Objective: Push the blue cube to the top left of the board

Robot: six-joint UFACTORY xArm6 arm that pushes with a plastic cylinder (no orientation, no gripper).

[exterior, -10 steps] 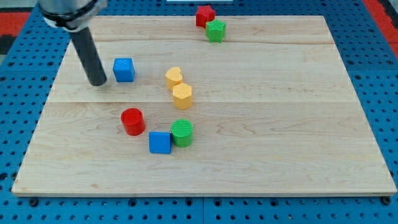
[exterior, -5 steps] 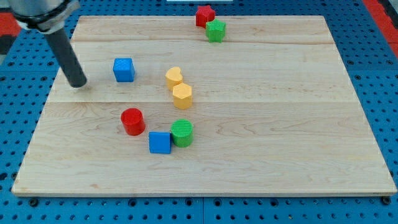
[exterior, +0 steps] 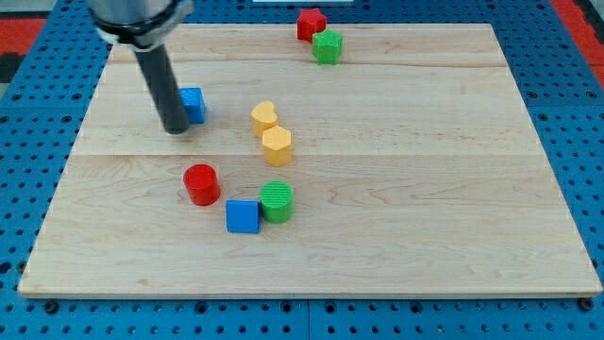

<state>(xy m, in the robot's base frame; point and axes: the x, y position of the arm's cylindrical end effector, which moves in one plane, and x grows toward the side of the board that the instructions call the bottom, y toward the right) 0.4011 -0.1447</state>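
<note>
A blue cube (exterior: 193, 104) sits in the board's upper left part. My tip (exterior: 176, 129) stands just at its lower left corner, and the rod hides the cube's left edge; whether it touches I cannot tell. A second blue cube (exterior: 242, 216) lies lower down, beside a green cylinder (exterior: 277, 201).
A red cylinder (exterior: 201, 183) lies below the tip. Two yellow blocks (exterior: 264, 116) (exterior: 276, 145) sit to the right of the upper blue cube. A red block (exterior: 310, 23) and a green block (exterior: 327, 45) are at the top edge of the wooden board (exterior: 425, 170).
My tip went left, away from the upper blue cube, then came back right, close against its lower left. No block has visibly moved.
</note>
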